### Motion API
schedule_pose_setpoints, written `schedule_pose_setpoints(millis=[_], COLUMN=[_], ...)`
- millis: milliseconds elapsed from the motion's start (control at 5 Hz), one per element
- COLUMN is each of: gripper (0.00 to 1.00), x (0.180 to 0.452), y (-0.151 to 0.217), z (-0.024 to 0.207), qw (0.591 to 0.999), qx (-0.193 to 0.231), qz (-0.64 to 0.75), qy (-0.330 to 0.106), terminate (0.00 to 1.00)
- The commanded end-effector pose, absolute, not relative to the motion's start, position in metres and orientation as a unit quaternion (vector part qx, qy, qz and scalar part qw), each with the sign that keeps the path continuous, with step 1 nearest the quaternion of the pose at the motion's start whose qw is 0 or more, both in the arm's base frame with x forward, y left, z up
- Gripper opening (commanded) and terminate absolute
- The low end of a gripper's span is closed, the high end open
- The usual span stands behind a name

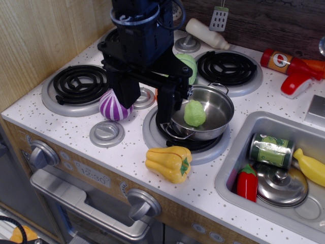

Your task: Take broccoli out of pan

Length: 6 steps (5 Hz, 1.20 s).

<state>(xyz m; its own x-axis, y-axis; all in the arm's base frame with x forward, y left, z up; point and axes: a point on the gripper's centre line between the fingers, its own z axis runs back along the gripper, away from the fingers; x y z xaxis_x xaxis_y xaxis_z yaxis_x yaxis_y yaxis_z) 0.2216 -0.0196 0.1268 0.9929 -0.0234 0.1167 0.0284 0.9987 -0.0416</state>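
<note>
Observation.image: oven clock (94,178) reads 12:30; broccoli (194,113) sits inside pan (219,109).

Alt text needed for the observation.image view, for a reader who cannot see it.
A light-green toy broccoli sits inside a small steel pan on the front burner of a toy stove, with the black robot arm's pincer at the pan's left rim. A yellow pepper lies in front.
</note>
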Motion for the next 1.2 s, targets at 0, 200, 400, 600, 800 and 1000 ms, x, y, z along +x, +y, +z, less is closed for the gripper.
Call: schedule_pose_setpoints(millis=[0, 200, 400, 600, 800, 1000], gripper=[1.0, 1.0, 1.0, 1.0, 1.0, 1.0], x=[0.222, 0.263, 0.296, 0.313, 0.323, 0.335], y=[-0.02, -0.021, -0.019, -0.019, -0.026, -0.029], z=[0.127, 0.104, 0.094, 0.091, 0.089, 0.077], qw=[0.998, 0.997, 0.995, 0.994, 0.993, 0.991], qx=[-0.022, -0.015, -0.008, -0.01, -0.014, -0.01], qz=[-0.013, -0.002, -0.01, -0.011, -0.007, -0.016], qy=[-0.058, -0.081, -0.097, -0.107, -0.119, -0.134], terminate=[0.0, 0.0, 0.0, 0.0, 0.0, 0.0])
